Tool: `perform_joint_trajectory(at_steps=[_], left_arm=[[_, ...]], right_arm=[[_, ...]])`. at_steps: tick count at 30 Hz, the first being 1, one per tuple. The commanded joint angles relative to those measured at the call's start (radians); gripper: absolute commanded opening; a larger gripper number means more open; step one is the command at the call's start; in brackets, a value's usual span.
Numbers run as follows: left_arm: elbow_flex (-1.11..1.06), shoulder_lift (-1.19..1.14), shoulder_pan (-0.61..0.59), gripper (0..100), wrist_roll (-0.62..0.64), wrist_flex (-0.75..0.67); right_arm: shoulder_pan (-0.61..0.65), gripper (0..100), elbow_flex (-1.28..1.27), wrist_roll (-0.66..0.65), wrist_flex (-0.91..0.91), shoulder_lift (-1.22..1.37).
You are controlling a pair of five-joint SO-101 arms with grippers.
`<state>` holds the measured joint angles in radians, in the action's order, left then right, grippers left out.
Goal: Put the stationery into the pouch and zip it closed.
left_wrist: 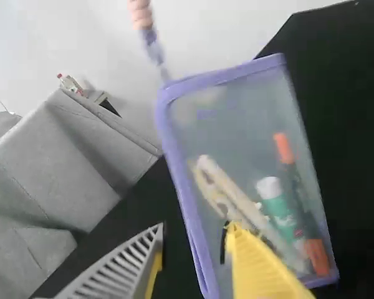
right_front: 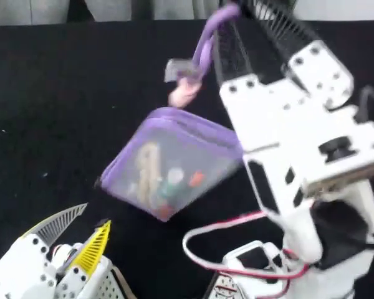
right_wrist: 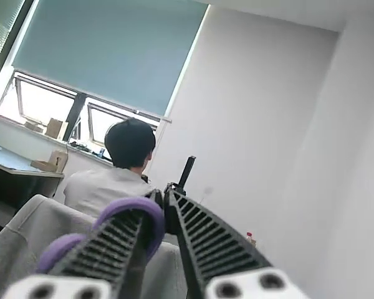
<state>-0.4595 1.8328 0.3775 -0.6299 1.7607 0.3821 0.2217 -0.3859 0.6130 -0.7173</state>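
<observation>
The right gripper (right_front: 229, 17) has its black ribbed fingers (right_wrist: 121, 240) pressed together on the purple strap (right_front: 206, 38) of the pouch (right_front: 174, 165). The strap loops out from between the jaws in the right wrist view. The pouch hangs tilted from it over the black table (right_front: 50, 93), one corner lowest.

The pouch is a flat, soft rectangle of clear plastic edged in purple fabric. The stationery (right_front: 168, 180) lies heaped inside it against the lower side: a pale, long piece, a white-and-green tube and orange-tipped pens. A pinkish bead charm (right_front: 184, 93) and a grey tag (right_front: 177, 68) dangle near where the strap meets the pouch. Blur hides whether the zip is closed.

The left gripper (right_front: 95, 217) is held in the air over the near edge of the table, jaws partly open and holding nothing. One finger is ridged grey, the other yellow, and both point at the pouch's lower part. A red-and-white cable (right_front: 218, 227) loops beside the right arm's white body. A grey sofa (left_wrist: 62, 156) stands beyond the table.
</observation>
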Motion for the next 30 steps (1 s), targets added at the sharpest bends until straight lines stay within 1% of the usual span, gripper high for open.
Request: perform_joint_trajectory(at_steps=[1,3,9,13,19,30], left_arm=[[-0.002,-0.005,0.001,17,0.003,0.002],[-0.041,-0.005,0.001,17,0.003,0.002],[-0.124,-0.005,0.002,17,0.005,0.002],[-0.127,-0.005,0.002,17,0.061,0.000],[-0.128,-0.005,0.002,17,0.072,0.000],[-0.128,-0.005,0.002,17,0.074,0.000]], right_arm=[[-0.014,1.1,0.317,-0.009,0.049,0.171],[-0.014,1.1,0.470,-0.011,0.084,0.275],[0.000,1.1,0.901,-0.091,0.129,0.591],[0.011,1.1,1.067,-0.150,0.143,0.754],[0.009,1.1,1.099,-0.163,0.153,0.837],[0.015,1.1,1.109,-0.153,0.419,0.832]])
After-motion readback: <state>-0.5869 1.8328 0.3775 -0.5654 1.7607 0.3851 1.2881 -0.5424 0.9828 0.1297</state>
